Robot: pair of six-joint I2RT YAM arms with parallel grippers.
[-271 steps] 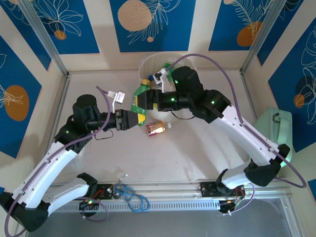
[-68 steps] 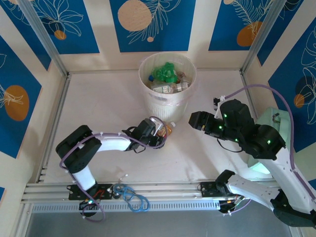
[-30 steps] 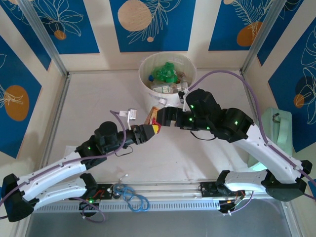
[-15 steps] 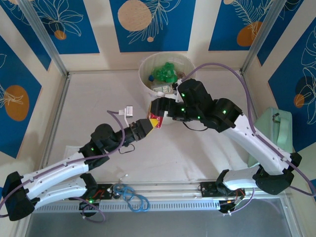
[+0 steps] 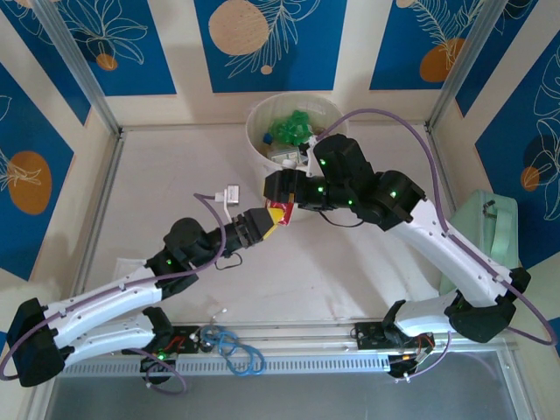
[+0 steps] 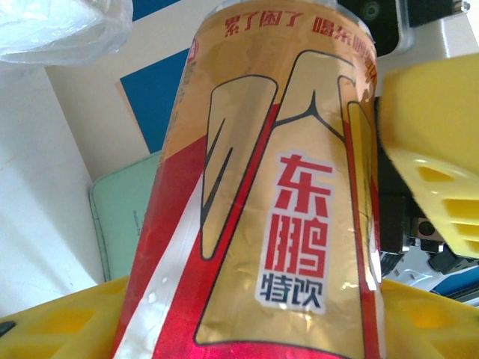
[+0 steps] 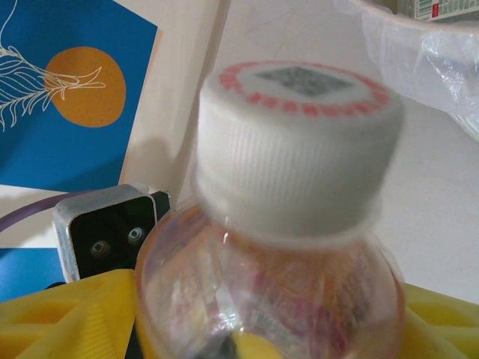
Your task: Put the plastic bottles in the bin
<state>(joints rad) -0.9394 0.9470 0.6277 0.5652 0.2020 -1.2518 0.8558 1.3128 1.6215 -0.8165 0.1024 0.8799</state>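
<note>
An amber plastic bottle [image 5: 276,212] with a red and gold label [image 6: 269,209] and a white cap [image 7: 296,142] hangs above the table, just in front of the bin [image 5: 256,118]. My left gripper [image 5: 262,222] grips its lower body, with yellow fingers [image 6: 60,321] on both sides. My right gripper [image 5: 280,192] comes from the bin side and closes on the shoulder below the cap, its fingers [image 7: 75,314] against both sides. The bin holds several bottles, green ones [image 5: 293,129] on top.
A mint-green case [image 5: 494,229] stands at the right wall, and it shows behind the bottle [image 6: 123,217] in the left wrist view. The bin's clear liner [image 7: 423,52] hangs close to the cap. A blue cable coil [image 5: 236,346] lies by the arm bases.
My right gripper has swung in from the right onto the bottle's cap end and its jaws are closing on it. My left gripper has stayed on the bottle and shifted slightly right.
</note>
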